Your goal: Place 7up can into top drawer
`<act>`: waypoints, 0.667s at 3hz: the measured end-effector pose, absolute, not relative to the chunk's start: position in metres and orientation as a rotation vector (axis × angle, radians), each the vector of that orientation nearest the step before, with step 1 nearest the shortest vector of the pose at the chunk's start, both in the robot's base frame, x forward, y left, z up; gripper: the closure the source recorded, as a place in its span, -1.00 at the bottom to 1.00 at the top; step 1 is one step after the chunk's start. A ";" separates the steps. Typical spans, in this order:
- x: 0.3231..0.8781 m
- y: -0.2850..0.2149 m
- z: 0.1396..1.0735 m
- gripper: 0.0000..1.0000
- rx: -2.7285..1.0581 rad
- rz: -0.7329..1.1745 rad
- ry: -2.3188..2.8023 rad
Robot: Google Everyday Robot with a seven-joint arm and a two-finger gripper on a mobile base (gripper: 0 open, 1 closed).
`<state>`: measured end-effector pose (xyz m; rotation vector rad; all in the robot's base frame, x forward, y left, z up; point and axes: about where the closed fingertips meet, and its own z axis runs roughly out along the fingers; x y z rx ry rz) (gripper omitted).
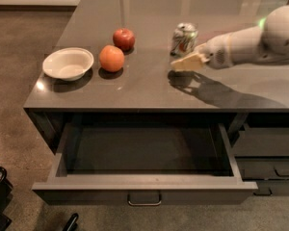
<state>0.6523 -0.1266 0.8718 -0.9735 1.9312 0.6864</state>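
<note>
The 7up can (184, 37) is in our gripper (189, 62), held just above the counter; the gripper is closed on it. We are lifting the can, well short of the top drawer (144, 186), which is open below the gripper.

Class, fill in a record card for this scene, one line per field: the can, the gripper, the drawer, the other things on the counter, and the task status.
7up can: upright in the gripper, just above the counter, right of the red apple
gripper: low over the counter, closed on the can
top drawer: pulled open, nothing visible inside
other items: white bowl, orange fruit, both left of the can
task status: can not yet in drawer
</note>
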 end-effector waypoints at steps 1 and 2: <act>0.637 -0.189 0.944 1.00 -0.895 0.667 1.987; 0.602 -0.237 0.986 1.00 -0.824 0.664 2.101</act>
